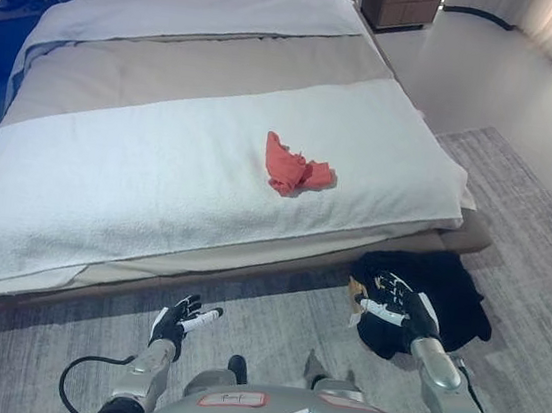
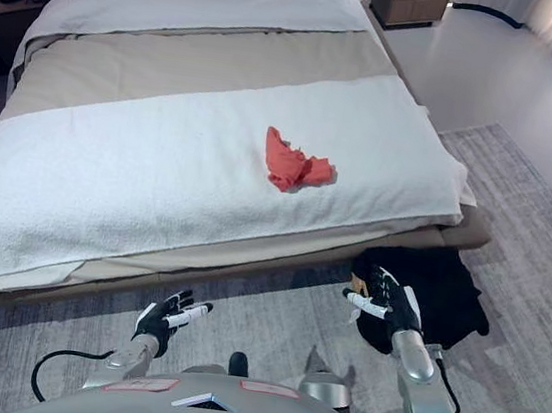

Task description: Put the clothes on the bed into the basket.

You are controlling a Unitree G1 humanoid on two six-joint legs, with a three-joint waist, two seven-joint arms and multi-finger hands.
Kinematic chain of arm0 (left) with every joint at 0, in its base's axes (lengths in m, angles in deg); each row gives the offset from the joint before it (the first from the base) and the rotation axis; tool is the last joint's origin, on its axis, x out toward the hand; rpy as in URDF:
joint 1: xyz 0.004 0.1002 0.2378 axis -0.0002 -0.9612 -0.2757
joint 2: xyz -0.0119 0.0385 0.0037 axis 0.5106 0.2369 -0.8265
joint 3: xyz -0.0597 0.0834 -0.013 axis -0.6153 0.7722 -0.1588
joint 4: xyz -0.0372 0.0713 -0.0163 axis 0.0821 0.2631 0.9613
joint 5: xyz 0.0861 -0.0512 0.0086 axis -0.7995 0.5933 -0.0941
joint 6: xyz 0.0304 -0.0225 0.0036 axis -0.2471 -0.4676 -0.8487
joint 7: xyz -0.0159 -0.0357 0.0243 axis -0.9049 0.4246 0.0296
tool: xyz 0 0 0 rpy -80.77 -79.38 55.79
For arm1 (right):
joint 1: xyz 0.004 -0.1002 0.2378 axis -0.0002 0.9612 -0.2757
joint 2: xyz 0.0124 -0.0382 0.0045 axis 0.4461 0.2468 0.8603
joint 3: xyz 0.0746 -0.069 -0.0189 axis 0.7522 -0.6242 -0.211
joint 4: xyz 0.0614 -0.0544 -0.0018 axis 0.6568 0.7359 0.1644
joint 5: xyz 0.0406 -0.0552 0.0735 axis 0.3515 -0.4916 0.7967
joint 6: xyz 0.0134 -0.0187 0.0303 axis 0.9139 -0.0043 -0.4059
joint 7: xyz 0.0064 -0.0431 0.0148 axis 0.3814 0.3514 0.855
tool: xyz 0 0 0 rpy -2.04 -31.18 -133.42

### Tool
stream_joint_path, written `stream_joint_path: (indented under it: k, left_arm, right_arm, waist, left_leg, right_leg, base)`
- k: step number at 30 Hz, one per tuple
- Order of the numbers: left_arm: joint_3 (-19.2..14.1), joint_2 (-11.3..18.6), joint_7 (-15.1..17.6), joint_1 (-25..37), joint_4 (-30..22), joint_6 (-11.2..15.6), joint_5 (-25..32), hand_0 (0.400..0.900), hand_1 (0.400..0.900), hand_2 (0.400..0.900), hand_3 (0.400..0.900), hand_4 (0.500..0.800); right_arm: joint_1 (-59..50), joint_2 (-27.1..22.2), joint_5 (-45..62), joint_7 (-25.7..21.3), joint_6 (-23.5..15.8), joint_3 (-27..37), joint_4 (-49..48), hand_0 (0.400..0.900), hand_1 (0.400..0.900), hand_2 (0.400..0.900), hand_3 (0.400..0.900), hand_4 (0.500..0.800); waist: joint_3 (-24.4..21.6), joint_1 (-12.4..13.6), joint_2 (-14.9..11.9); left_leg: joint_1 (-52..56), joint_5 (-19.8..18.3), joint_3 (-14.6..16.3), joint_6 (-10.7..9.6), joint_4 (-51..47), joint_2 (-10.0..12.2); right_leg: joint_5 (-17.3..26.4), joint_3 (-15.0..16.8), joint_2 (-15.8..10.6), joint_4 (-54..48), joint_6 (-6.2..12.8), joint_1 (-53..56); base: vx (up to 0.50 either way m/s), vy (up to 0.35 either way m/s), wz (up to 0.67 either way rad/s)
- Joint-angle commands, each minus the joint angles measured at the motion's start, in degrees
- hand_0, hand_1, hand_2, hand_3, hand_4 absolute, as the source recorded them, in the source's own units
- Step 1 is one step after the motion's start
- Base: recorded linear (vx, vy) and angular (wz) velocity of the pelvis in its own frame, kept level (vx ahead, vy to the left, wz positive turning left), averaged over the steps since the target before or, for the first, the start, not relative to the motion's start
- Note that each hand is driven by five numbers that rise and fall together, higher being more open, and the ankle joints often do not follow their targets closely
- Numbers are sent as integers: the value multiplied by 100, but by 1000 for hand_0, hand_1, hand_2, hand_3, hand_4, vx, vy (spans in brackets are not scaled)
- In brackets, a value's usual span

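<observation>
While you look down from the head camera, you see one red garment (image 1: 297, 167) lying crumpled on the white blanket (image 1: 107, 186) across the foot half of the bed (image 1: 203, 62). Its long axis runs roughly from the upper left toward the right, the narrower end pointing to the head of the bed and the bunched end to the right edge. One dark heap (image 1: 452, 294) (a black garment or a basket, you cannot tell which) sits on the grey rug (image 1: 535, 228) just beside the bed's near right corner. Your right robot hand (image 1: 397, 304) hovers in front of that heap, fingers loosely spread, holding nothing. Your left robot hand (image 1: 179, 322) hangs low over the rug, fingers relaxed and empty. The red garment lies well apart from both, up and between them.
</observation>
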Motion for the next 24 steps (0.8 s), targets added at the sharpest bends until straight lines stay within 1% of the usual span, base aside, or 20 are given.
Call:
stream_joint_path:
  k: [1,4,7,9,10,12,13,14,15,16,18,20,21,22,24]
  left_arm:
    - [-9,325,65,622,-27,364,122,900,900,900,900,800]
    - [28,326,68,676,1,363,149,900,900,900,900,800]
    - [62,322,71,731,-18,371,198,900,900,900,900,800]
    - [77,346,63,765,-134,392,217,900,900,900,900,800]
    - [55,359,73,783,-152,403,247,900,900,900,900,800]
    - [-49,417,111,772,-291,426,343,900,900,900,900,800]
    - [-68,433,119,794,-288,431,377,900,900,900,900,800]
    - [-80,440,124,804,-273,429,397,900,900,900,900,800]
    - [-96,454,159,815,-305,439,451,900,900,900,900,800]
    - [-98,454,198,849,-278,449,505,900,900,900,900,800]
    - [-109,454,223,851,-301,473,543,900,900,900,900,800]
    - [-125,453,217,784,-290,486,576,900,900,900,900,800]
    - [-115,451,222,751,-297,493,587,900,900,900,900,800]
    - [-89,437,236,730,-313,511,600,900,900,900,900,800]
    - [-59,420,287,716,-305,535,604,900,900,900,900,800]
  right_arm:
    - [-503,-133,0,-140,-548,135,-290,900,900,900,900,800]
    - [-520,-139,59,-170,-576,153,-292,900,900,900,900,800]
    - [-535,-170,119,-177,-602,151,-309,900,900,900,900,800]
    - [-574,-212,148,-184,-624,138,-312,900,900,900,900,800]
    - [-586,-236,164,-176,-640,143,-331,900,900,900,900,800]
    - [-588,-274,209,-153,-671,142,-380,900,900,900,900,800]
    - [-579,-300,230,-153,-680,157,-414,900,900,900,900,800]
    - [-582,-327,248,-153,-679,171,-420,900,900,900,900,800]
    - [-586,-339,253,-176,-678,184,-403,900,900,900,900,800]
    - [-597,-337,255,-202,-668,180,-385,900,900,900,900,800]
    - [-646,-321,265,-253,-670,187,-334,900,900,900,900,800]
    - [-632,-281,260,-270,-670,191,-279,900,900,900,900,800]
    - [-623,-269,263,-277,-683,196,-251,900,900,900,900,800]
    - [-625,-251,261,-281,-699,177,-209,900,900,900,900,800]
    - [-670,-248,271,-314,-711,127,-137,900,900,900,900,800]
  waist:
    - [270,18,-323]
    - [338,-11,-356]
    - [447,-25,-397]
    - [555,-20,-439]
    - [624,-1,-445]
    - [771,83,-497]
    - [821,115,-521]
    - [898,152,-524]
    - [928,163,-552]
    - [957,174,-572]
    - [940,214,-598]
    - [878,292,-655]
    - [839,300,-661]
    - [846,330,-658]
    - [826,374,-590]
  left_leg:
    - [297,-557,116,-95,-12,-35]
    - [214,-565,116,-133,91,37]
    - [28,-707,104,-143,554,99]
    - [-200,-841,93,-119,1206,122]
    - [-337,-816,73,-120,1593,108]
    - [-751,-672,-26,-30,2773,125]
    - [-954,-543,-39,18,3146,84]
    - [-1164,-506,-100,40,3607,36]
    - [-1362,-445,-187,55,3846,-59]
    - [-1539,-452,-230,59,3852,-146]
    - [-1882,-625,-268,73,3606,-367]
    - [-2032,-763,-272,92,3147,-388]
    - [-2074,-709,-306,89,2849,-352]
    - [-2080,-500,-337,51,2316,-269]
    - [-2078,64,-488,-61,1282,-117]
  right_leg:
    - [-81,131,304,22,-299,-271]
    - [-93,152,363,27,-351,-323]
    - [-179,233,397,172,-425,-386]
    - [-276,322,413,340,-507,-420]
    - [-312,351,441,415,-548,-412]
    - [-394,477,506,526,-658,-304]
    - [-434,486,513,562,-694,-280]
    - [-476,503,540,602,-725,-229]
    - [-519,510,546,633,-736,-228]
    - [-557,526,527,677,-735,-226]
    - [-607,579,493,656,-669,-162]
    - [-702,671,475,659,-619,-29]
    - [-737,690,478,674,-612,4]
    - [-785,723,493,673,-595,106]
    - [-816,754,536,591,-557,264]
  base:
    - [15,-106,0]
    - [26,-119,1]
    - [38,-132,-5]
    - [53,-126,-14]
    - [80,-140,-28]
    - [117,-157,-35]
    - [118,-118,-31]
    - [99,-80,-29]
    - [105,-54,-29]
    - [112,-19,-28]
    - [163,12,-34]
    - [262,24,-40]
    - [319,53,-30]
    - [301,68,-23]
    - [309,97,-27]
